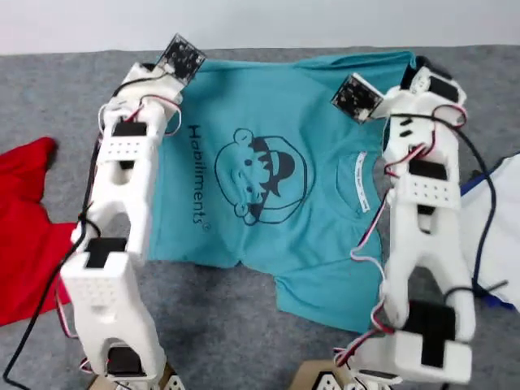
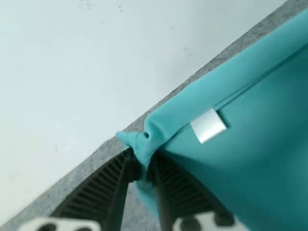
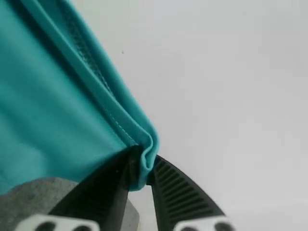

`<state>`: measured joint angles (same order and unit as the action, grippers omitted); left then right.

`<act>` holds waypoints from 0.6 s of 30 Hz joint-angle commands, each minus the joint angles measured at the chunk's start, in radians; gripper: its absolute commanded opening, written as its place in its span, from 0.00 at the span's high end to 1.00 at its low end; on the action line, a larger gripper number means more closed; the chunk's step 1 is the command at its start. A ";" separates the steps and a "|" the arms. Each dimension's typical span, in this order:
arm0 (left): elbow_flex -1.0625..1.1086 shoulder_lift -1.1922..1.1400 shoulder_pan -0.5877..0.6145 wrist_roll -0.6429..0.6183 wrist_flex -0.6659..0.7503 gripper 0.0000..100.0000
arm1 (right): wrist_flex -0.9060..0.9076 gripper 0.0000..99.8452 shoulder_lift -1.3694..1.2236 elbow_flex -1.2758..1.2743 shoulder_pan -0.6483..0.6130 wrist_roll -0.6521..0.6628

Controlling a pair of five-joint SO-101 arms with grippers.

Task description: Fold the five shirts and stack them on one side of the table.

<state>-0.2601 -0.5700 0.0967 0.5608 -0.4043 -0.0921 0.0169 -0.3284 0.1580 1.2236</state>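
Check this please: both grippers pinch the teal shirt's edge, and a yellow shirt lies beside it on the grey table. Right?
Not quite. The high view shows that the shirt beside it is a red shirt, not yellow. The rest holds: the left gripper and right gripper each pinch the edge of the teal shirt on the grey table.
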 commanded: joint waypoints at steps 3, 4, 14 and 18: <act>-0.354 -0.095 0.008 0.011 -0.275 1.00 | -0.019 0.99 -0.036 0.141 0.015 0.011; -0.407 -0.112 0.006 0.012 -0.345 1.00 | -0.015 0.99 -0.036 0.138 0.013 0.011; -0.783 -0.213 0.006 0.302 -1.068 1.00 | 0.507 0.99 0.117 0.133 0.013 0.011; -0.832 -0.233 0.005 0.462 -1.327 1.00 | 0.736 0.99 0.194 0.133 0.013 0.011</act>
<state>-1.0226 -0.8140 0.0982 0.9168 -1.5397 0.4971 0.1043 -0.2654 0.1580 1.2236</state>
